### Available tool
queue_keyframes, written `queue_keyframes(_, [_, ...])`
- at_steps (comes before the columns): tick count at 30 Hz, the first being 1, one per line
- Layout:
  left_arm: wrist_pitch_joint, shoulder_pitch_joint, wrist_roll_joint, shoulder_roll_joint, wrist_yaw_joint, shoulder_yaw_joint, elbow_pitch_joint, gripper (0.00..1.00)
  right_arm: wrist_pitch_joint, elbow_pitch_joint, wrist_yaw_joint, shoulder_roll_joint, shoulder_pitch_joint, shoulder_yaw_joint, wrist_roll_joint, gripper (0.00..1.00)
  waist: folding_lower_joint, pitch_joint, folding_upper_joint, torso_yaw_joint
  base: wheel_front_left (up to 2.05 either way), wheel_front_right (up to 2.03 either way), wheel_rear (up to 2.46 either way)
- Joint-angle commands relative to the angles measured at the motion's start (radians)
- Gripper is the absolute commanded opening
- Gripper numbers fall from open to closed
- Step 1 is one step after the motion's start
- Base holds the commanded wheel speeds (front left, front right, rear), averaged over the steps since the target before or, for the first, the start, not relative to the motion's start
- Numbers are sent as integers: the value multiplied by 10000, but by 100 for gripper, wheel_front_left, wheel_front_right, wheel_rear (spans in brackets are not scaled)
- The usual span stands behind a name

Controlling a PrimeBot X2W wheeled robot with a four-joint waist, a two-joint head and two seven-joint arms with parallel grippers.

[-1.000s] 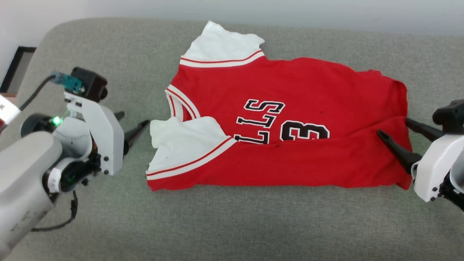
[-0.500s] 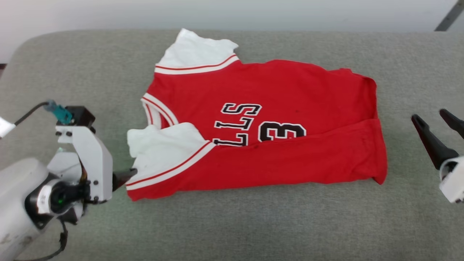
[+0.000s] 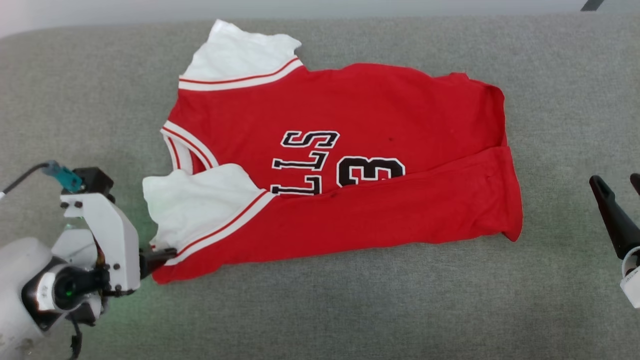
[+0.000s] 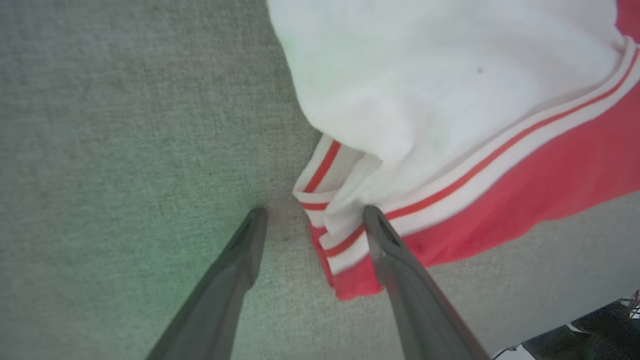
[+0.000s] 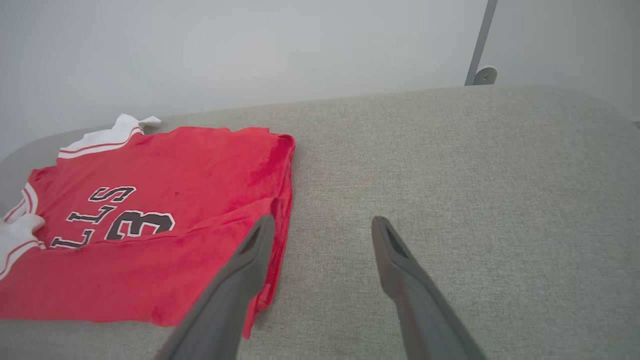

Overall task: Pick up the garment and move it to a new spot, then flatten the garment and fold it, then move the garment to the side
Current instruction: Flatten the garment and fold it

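Backs the right gripper (image 5: pixel 322 222), wide and empty, clear of the garment (image 3: pixel 350 125), half-folded on the grey cushion (image 3: pixel 350 310), and lowers the left gripper (image 4: pixel 314 212), likewise wide, around its near striped corner, probably to pinch it for another fold.

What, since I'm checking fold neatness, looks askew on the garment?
On the garment, the near flap is folded up on a slant, hiding part of the black lettering. The white sleeve at its left end lies bunched and wrinkled. Small dark specks mark the red fabric.
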Motion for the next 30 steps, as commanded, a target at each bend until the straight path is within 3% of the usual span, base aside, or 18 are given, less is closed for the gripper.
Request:
queue_keyframes(1, [-17,171,-93,-148,-57,-24,137,100,99,-94,-7,67,122,-85,-56,100,0,126,0,-51,0,0,0])
queue_keyframes(8, [141,468,-576,-649,-319,-31,840,100,814,-389,-7,218,151,-220,-12,100,0,293,0,-27,0,0,0])
queue_keyframes(9, [227,525,-680,-715,-367,-31,904,85,937,-425,-7,206,160,-214,0,100,0,306,0,-10,0,0,0])
queue_keyframes(10, [301,551,-715,-775,-442,-57,928,44,1050,-466,-7,218,161,-220,16,100,0,317,0,8,0,0,0])
queue_keyframes(11, [310,555,-758,-830,-511,-50,950,17,1180,-481,-7,250,170,-247,44,100,0,327,0,33,0,0,0])
queue_keyframes(12, [365,598,-878,-875,-501,-25,1000,0,1314,-515,-7,261,187,-254,60,100,0,335,0,61,0,0,0])
queue_keyframes(20, [328,549,-882,-995,-843,11,1137,0,2537,-688,-7,273,282,-245,77,100,0,380,0,282,0,0,0])
queue_keyframes(30, [152,446,-659,-1328,-1033,-1,1176,0,4410,-604,-7,111,-80,461,-17,100,0,445,0,618,0,0,0])
